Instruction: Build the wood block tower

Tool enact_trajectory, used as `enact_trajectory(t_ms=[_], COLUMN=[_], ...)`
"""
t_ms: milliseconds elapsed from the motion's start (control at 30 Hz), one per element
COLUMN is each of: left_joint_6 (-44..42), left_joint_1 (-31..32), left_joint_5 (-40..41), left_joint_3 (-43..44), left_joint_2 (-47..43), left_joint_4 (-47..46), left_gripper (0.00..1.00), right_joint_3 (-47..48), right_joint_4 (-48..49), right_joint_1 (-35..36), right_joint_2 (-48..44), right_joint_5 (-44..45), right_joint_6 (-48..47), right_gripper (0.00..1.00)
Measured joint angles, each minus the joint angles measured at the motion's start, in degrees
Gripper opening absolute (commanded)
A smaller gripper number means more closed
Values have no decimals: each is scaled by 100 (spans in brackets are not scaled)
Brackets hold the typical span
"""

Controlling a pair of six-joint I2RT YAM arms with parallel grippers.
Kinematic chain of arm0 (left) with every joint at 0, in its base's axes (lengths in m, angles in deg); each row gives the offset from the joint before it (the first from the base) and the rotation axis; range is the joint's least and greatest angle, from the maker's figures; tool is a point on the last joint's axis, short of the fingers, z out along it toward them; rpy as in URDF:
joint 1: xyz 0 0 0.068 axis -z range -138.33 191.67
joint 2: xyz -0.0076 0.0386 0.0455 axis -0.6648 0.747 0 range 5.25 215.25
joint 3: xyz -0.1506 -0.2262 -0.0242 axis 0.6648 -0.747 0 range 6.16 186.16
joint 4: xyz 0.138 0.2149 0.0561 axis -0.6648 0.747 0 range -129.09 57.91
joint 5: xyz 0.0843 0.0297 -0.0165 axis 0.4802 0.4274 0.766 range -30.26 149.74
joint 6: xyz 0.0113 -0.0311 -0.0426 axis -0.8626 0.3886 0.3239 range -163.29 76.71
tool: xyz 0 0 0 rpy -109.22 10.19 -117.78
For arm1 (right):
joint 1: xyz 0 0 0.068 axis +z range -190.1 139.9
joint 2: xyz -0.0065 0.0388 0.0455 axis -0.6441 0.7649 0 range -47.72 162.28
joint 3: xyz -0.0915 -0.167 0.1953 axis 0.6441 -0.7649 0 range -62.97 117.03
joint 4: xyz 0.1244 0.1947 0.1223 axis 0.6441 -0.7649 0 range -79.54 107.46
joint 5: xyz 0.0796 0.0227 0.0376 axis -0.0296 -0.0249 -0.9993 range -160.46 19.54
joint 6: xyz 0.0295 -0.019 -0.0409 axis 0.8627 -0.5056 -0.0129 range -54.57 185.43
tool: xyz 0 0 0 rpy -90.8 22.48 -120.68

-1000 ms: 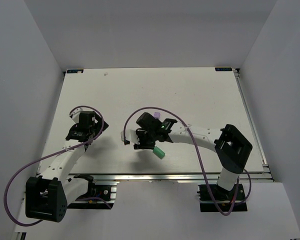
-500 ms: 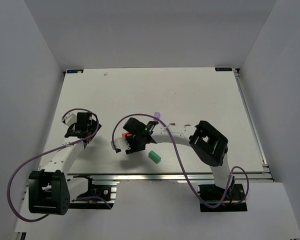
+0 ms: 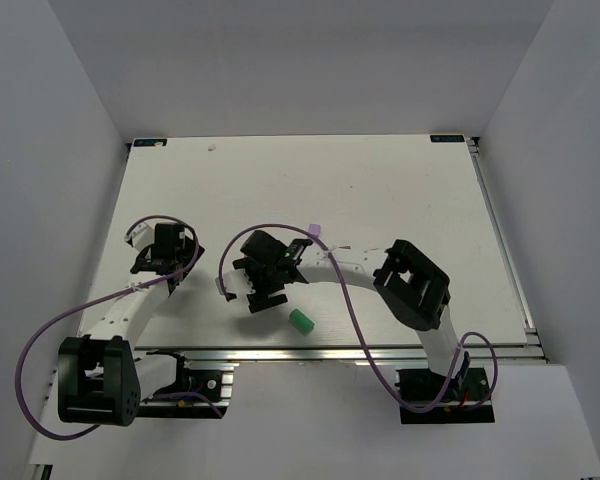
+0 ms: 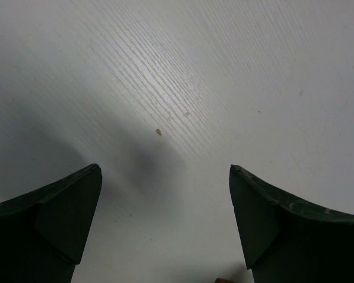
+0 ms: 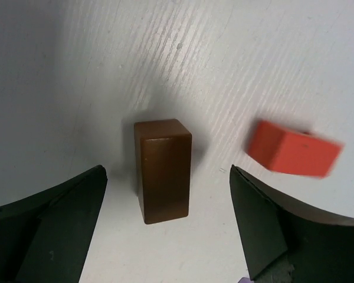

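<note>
A brown block stands upright on the white table, between the wide-apart fingers of my right gripper, touching neither. A red-orange block lies to its right, blurred, beyond the right finger. From above, the right gripper hangs over the table's near middle and covers both blocks. A green block lies on its side just right of it, near the front edge. A lilac block sits farther back. My left gripper is open over bare table, and in the top view the left gripper is at the left.
The right arm's purple cable loops over the table's middle. A metal rail runs along the front edge. A brown sliver shows at the bottom edge of the left wrist view.
My right gripper has opened and moved left and nearer. The green block has shifted left towards the front edge. The left gripper has drawn back a little.
</note>
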Motion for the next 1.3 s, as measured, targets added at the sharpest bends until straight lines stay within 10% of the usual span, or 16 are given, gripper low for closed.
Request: enact_trajectory(t_ms=[733,1300], left_joint_6=[-540,-979], left_joint_1=[92,944], left_joint_5=[-1134,-1296], left_joint_3=[881,2524], left_joint_2=[1475,4061], left_joint_4=[-1064,-2135], left_gripper=[98,51], right_joint_3=[-2076,-2747], right_joint_4=[1392,2544], right_joint_1=[-48,-470], right_joint_2=[-2044,-1897], right_joint_5=[-251,-83], right_joint_6=[1534,3401], right_gripper=[89,89])
